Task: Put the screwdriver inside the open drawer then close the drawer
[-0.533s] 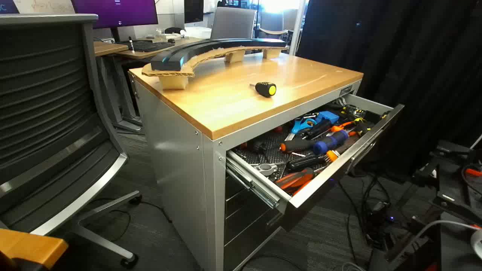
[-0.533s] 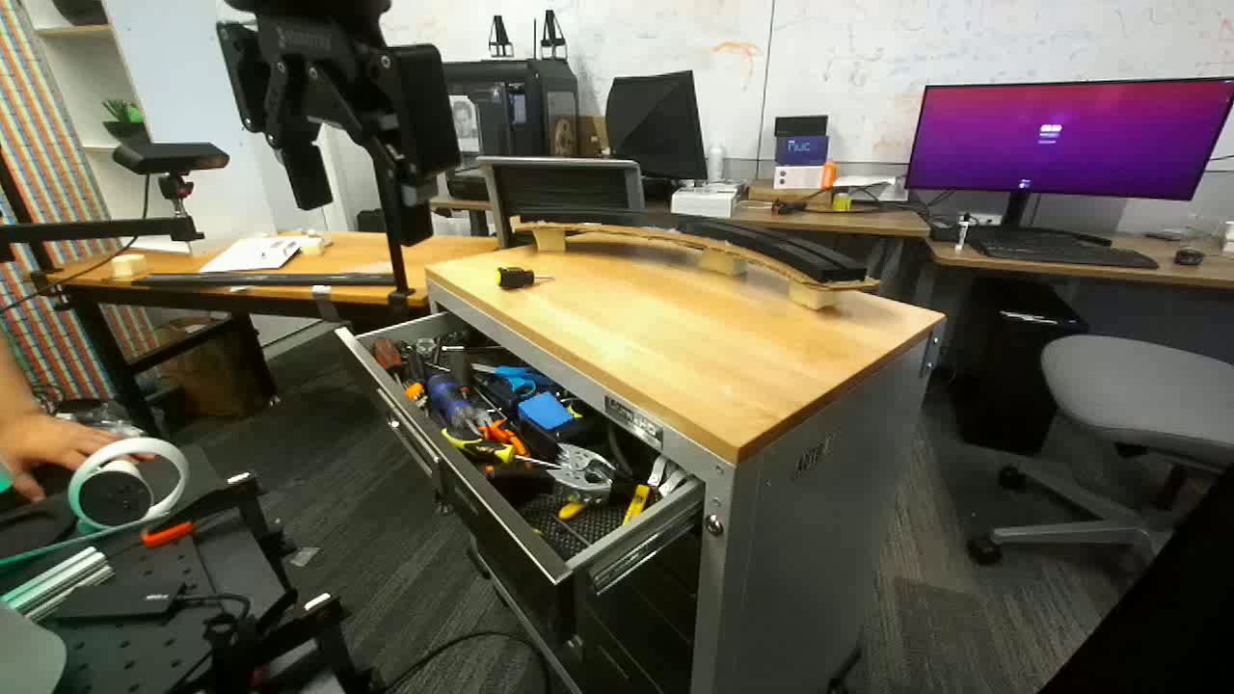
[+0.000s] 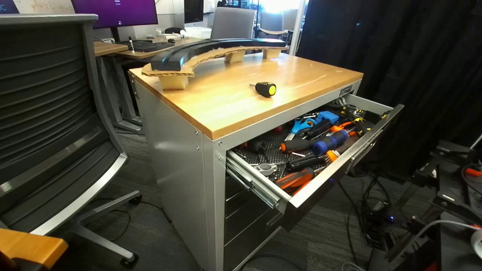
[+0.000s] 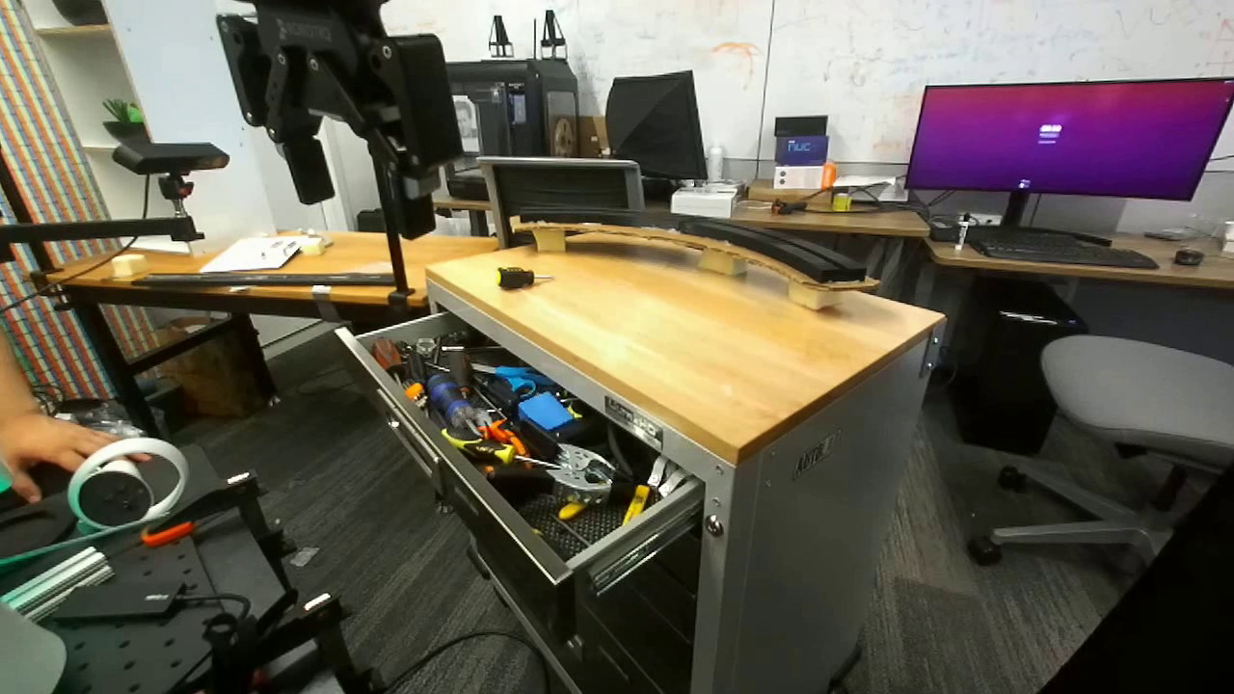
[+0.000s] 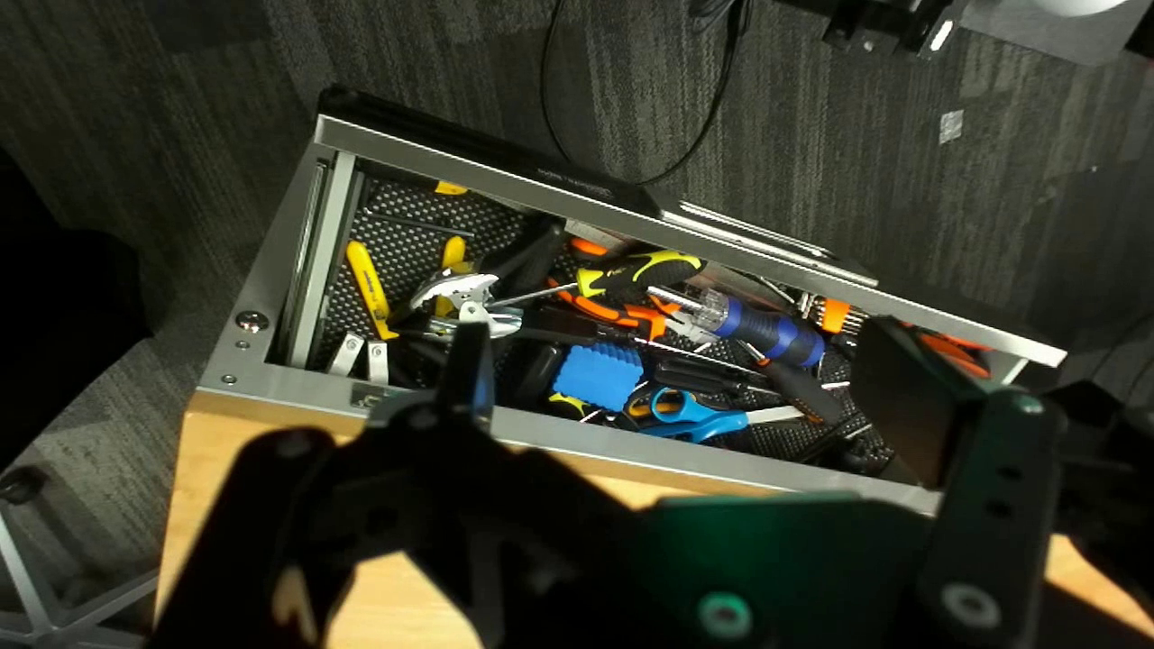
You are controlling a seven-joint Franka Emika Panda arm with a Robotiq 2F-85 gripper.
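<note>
Gripper [image 4: 364, 204] w/ jaws wide, nothing held. In an exterior view screwdriver [image 4: 518, 278] lies right of it & lower, on wooden top [image 4: 665, 337], left end; long axis approx. left-right.

Open-topped drawer [image 3: 322, 179] — hand tools [image 3: 330, 142] inside

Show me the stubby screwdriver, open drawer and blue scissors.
Stubby screwdriver [image 3: 262, 89]: in an exterior view, the black grip.
Open drawer [image 3: 331, 170]: in an exterior view, the front rim.
Blue scissors [image 5: 719, 422]: in the wrist view, the handle.
</note>
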